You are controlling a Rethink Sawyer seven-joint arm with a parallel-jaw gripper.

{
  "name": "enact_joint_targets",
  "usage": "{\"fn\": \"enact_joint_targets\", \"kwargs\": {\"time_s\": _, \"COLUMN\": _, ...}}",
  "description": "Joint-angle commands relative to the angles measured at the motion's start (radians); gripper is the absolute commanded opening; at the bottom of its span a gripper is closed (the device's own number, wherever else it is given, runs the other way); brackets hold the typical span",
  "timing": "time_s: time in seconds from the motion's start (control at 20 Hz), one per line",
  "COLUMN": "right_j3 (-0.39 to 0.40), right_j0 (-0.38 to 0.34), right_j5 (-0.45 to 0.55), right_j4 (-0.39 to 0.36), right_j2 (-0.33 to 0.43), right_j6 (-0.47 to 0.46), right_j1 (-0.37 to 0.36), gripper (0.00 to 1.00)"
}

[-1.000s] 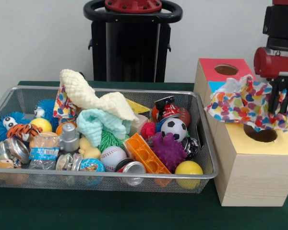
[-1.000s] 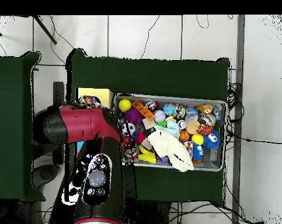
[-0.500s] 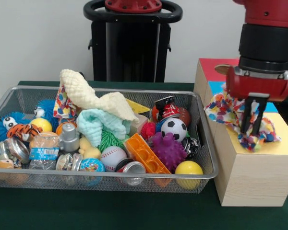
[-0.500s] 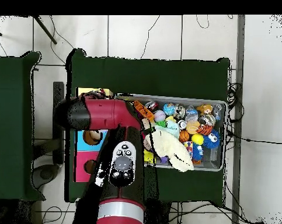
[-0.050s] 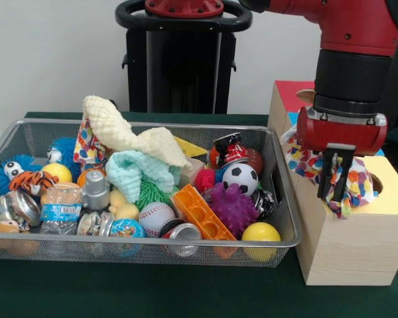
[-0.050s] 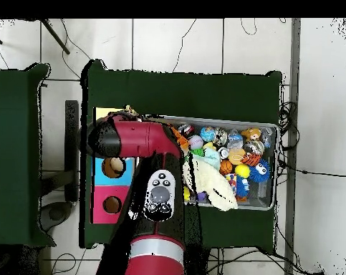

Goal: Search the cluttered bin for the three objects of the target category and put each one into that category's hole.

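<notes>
My gripper (image 5: 335,180) hangs over the yellow end of the wooden sorting box (image 5: 345,245), shut on a polka-dot cloth (image 5: 302,161). The cloth bunches around the fingers and rests on the box top beside the yellow section's hole (image 5: 378,183), which is half hidden. In the wire bin (image 5: 152,248), a cream knitted cloth (image 5: 129,136) lies on top, a mint cloth (image 5: 136,173) sits below it, and another polka-dot cloth (image 5: 86,147) is behind. In the overhead view the arm (image 6: 136,140) covers the gripper and cloth.
The box also has a red section with a hole (image 5: 308,97) at its far end and a blue section between. The bin holds several balls, cans, a spiky purple toy (image 5: 233,207) and an orange brick (image 5: 200,213). Overhead, the blue hole (image 6: 113,167) and red hole (image 6: 112,205) show.
The arm has swung left along the box toward the bin, carrying the polka-dot cloth. The cloth, spread wide a second ago, is now bunched up over the yellow section.
</notes>
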Motion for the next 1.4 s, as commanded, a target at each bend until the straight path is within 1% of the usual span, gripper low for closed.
{"fn": "enact_joint_targets", "kwargs": {"time_s": 0.05, "right_j3": 0.016, "right_j0": -0.013, "right_j5": -0.027, "right_j4": -0.007, "right_j2": 0.067, "right_j6": 0.129, "right_j1": 0.074, "gripper": 0.0}}
{"fn": "enact_joint_targets", "kwargs": {"time_s": 0.3, "right_j3": 0.094, "right_j0": -0.013, "right_j5": 0.007, "right_j4": 0.019, "right_j2": 0.099, "right_j6": 0.144, "right_j1": 0.034, "gripper": 0.0}}
{"fn": "enact_joint_targets", "kwargs": {"time_s": 0.55, "right_j3": 0.115, "right_j0": -0.046, "right_j5": 0.026, "right_j4": 0.026, "right_j2": 0.14, "right_j6": 0.111, "right_j1": 0.023, "gripper": 0.0}}
{"fn": "enact_joint_targets", "kwargs": {"time_s": 0.7, "right_j3": 0.142, "right_j0": -0.043, "right_j5": 0.082, "right_j4": 0.033, "right_j2": 0.133, "right_j6": 0.113, "right_j1": 0.003, "gripper": 0.0}}
{"fn": "enact_joint_targets", "kwargs": {"time_s": 0.8, "right_j3": 0.175, "right_j0": -0.049, "right_j5": 0.084, "right_j4": 0.033, "right_j2": 0.142, "right_j6": 0.108, "right_j1": -0.016, "gripper": 0.0}}
{"fn": "enact_joint_targets", "kwargs": {"time_s": 1.05, "right_j3": 0.21, "right_j0": -0.033, "right_j5": 0.107, "right_j4": 0.032, "right_j2": 0.13, "right_j6": 0.116, "right_j1": -0.052, "gripper": 0.0}}
{"fn": "enact_joint_targets", "kwargs": {"time_s": 1.25, "right_j3": 0.243, "right_j0": -0.027, "right_j5": 0.091, "right_j4": 0.036, "right_j2": 0.134, "right_j6": 0.127, "right_j1": -0.061, "gripper": 0.0}}
{"fn": "enact_joint_targets", "kwargs": {"time_s": 1.4, "right_j3": 0.246, "right_j0": -0.019, "right_j5": 0.076, "right_j4": 0.033, "right_j2": 0.13, "right_j6": 0.134, "right_j1": -0.054, "gripper": 0.0}}
